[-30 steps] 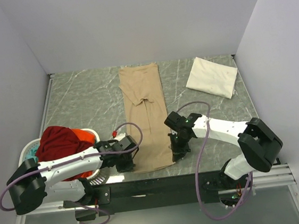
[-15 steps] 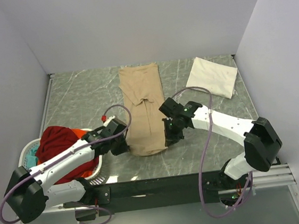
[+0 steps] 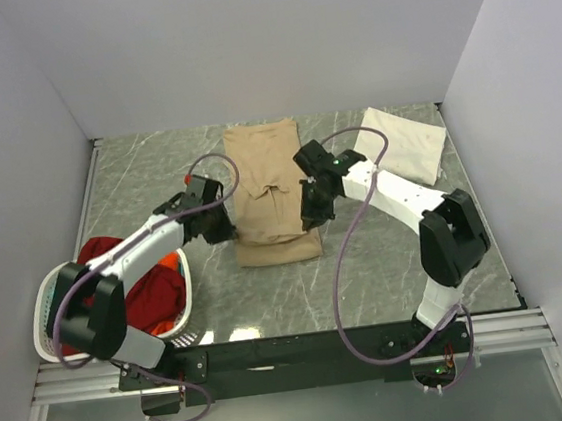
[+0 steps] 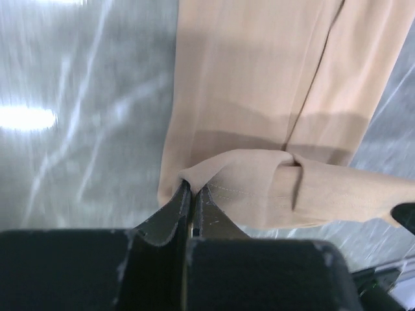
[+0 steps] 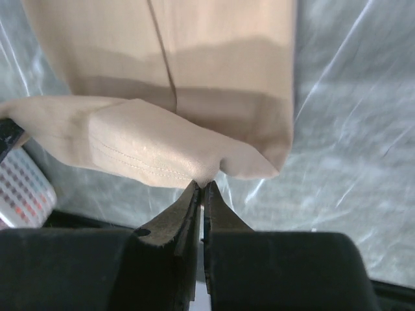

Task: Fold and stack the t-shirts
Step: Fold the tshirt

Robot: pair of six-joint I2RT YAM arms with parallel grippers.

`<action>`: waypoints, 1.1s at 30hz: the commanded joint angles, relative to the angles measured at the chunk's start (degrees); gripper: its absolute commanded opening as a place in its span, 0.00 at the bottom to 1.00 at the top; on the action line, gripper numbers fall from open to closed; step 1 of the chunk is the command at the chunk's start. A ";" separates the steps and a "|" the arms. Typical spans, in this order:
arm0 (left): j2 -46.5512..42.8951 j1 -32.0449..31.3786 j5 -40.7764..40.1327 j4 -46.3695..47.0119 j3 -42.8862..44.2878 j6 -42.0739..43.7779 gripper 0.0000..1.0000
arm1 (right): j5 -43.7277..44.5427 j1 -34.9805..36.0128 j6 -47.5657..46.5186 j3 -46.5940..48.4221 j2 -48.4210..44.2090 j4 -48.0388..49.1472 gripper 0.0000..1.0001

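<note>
**Item 1. White laundry basket** (image 3: 184, 281): near left corner of the tabletop (image 3: 148, 184). It holds a red t-shirt (image 3: 155, 304) with an orange t-shirt (image 3: 171, 260) showing at its far edge.

**Item 2. Left arm** (image 3: 134, 248): the elbow sits over the basket. The forearm stretches on a diagonal, away and to the right, and ends at the left edge of the tan cloth.

**Item 3. Left pincer** (image 3: 227, 231) (image 4: 193, 194): jaws pressed together and clamped on the left corner of the tan t-shirt's hem. The cloth rises in a small peak at the fingertips.

**Item 4. Right arm** (image 3: 400, 193): it rises from the near right base, bends at the elbow, and the forearm runs away and to the left. The wrist is turned down over the shirt's right edge.

**Item 5. Right pincer** (image 3: 312, 217) (image 5: 202, 188): jaws together, gripping the stitched right corner of the same hem.

**Item 6. Tan t-shirt** (image 3: 265, 152) (image 4: 259, 65) (image 5: 220, 58): mid-tabletop, between the two pincers.
- It is a narrow strip whose long axis runs near to far, with the far end close to the back wall.
- The near portion is doubled over on itself, with the fold line nearest the arms.
- The held hem is raised above the lower layer, close to the near fold.

**Item 7. Cream-white t-shirt** (image 3: 400, 143): far right of the tabletop.
- It is a flat folded rectangle, skewed a little to the table edges.
- It lies apart from the tan shirt, and the right arm's cable arcs beside it.
</note>
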 commanded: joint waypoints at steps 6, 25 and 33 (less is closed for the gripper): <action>13.01 7.03 8.22 5.24 12.55 7.79 0.00 | 1.54 -5.47 -4.51 13.48 9.49 -2.66 0.00; 27.34 10.63 9.55 4.11 24.69 9.29 0.00 | 0.31 -11.36 -6.54 26.07 22.85 -5.30 0.00; 28.31 11.25 11.13 4.28 26.18 8.41 0.46 | -5.75 -11.54 -10.49 34.06 27.60 -4.77 0.30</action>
